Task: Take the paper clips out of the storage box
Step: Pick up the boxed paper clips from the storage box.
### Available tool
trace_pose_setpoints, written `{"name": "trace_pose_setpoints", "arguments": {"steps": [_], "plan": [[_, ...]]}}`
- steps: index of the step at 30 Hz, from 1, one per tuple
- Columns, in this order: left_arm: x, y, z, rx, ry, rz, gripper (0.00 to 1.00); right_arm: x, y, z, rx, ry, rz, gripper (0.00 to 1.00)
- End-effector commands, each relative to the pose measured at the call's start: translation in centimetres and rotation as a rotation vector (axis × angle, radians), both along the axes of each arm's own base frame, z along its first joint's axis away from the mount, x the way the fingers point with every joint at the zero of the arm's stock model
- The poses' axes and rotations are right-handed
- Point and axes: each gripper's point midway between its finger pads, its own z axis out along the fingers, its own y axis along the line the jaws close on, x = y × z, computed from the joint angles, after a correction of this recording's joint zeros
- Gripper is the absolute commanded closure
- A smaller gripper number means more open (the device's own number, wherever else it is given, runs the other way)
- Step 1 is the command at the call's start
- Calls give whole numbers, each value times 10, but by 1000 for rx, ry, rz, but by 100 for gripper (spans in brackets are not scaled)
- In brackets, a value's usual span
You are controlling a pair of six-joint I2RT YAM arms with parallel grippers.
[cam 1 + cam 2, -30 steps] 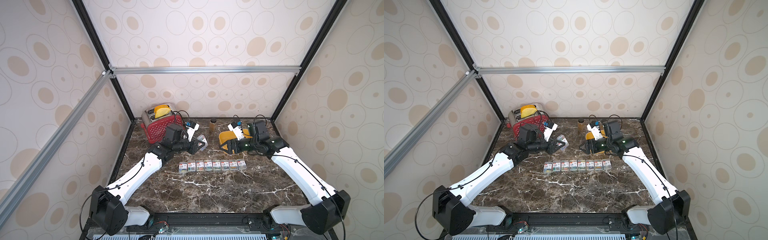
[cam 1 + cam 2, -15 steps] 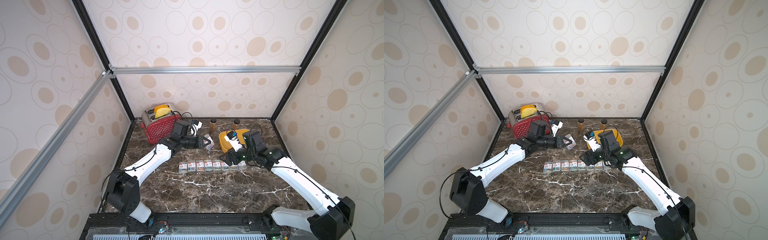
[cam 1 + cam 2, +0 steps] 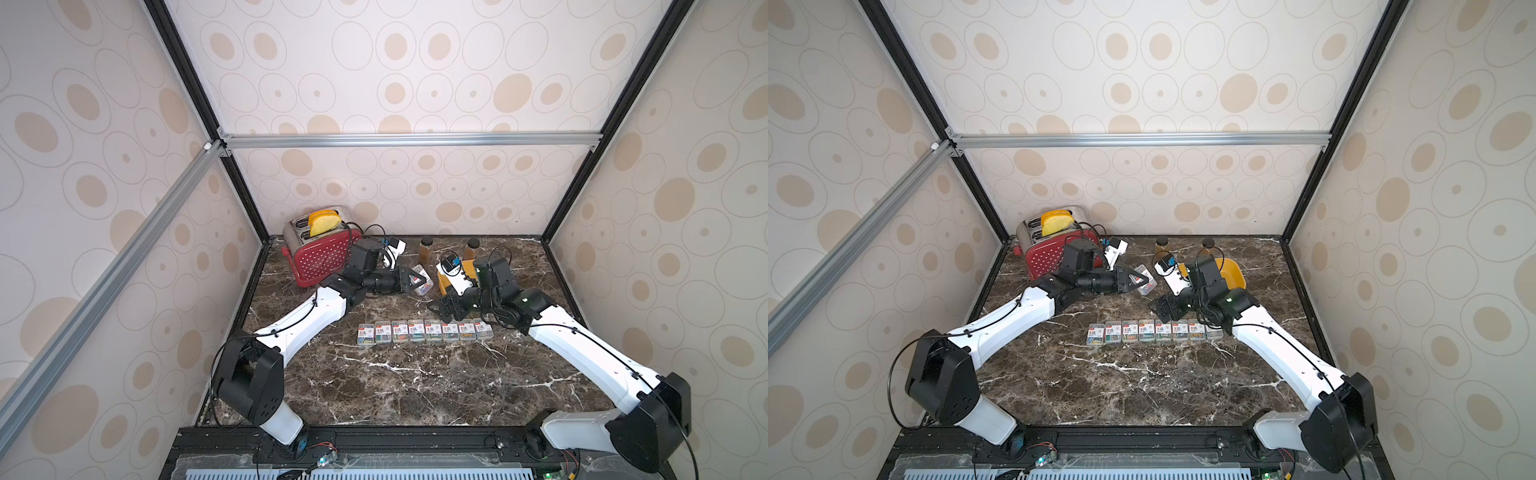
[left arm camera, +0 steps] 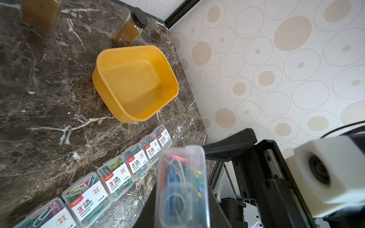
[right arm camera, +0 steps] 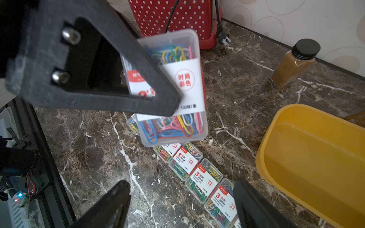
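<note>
My left gripper is shut on one case of paper clips, a clear case with a white-and-red label, held above the table. The same case hangs between dark fingers in the right wrist view. Several more cases of paper clips lie in a row on the marble in both top views. The yellow storage box stands behind the row with nothing in it. My right gripper is open and holds nothing, hovering between the box and the row, its fingers spread above the marble.
A red dotted toaster with yellow slices stands at the back left, its cord and plug lying on the marble. Two brown black-capped bottles stand near the back wall behind the box. Walls close in three sides.
My right gripper has drawn away from the storage box toward the row and opened wider. My left gripper has carried its case a little to the right.
</note>
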Motion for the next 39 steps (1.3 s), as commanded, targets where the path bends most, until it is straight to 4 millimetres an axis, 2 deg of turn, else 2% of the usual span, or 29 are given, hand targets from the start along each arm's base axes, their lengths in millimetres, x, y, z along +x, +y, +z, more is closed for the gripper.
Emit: {"name": "trace_pose_setpoints", "arguments": {"steps": [1, 9, 17, 22, 25, 29, 31, 35, 39], "plan": [[0, -11, 14, -39, -30, -27, 100, 6, 11, 17, 32, -44, 29, 12], [-4, -23, 15, -53, -24, -55, 100, 17, 18, 15, 30, -57, 28, 11], [-6, -26, 20, -85, -17, -62, 100, 18, 21, 9, 30, -43, 31, 16], [-9, -29, 20, -113, -1, -72, 100, 19, 23, 10, 38, -45, 36, 28], [-10, -30, 21, -122, 2, -75, 100, 20, 24, 10, 40, -45, 37, 41], [-12, -29, 21, -121, 3, -83, 98, 21, 23, 15, 41, -59, 35, 53], [-13, -28, 20, -115, 7, -85, 95, 21, 22, 17, 40, -66, 28, 59], [-15, -24, 18, -79, -3, -82, 71, 19, 18, 19, 34, -67, 17, 69], [-16, -20, 19, -48, -27, -78, 60, 16, 11, 14, 10, -54, -1, 77]]}}
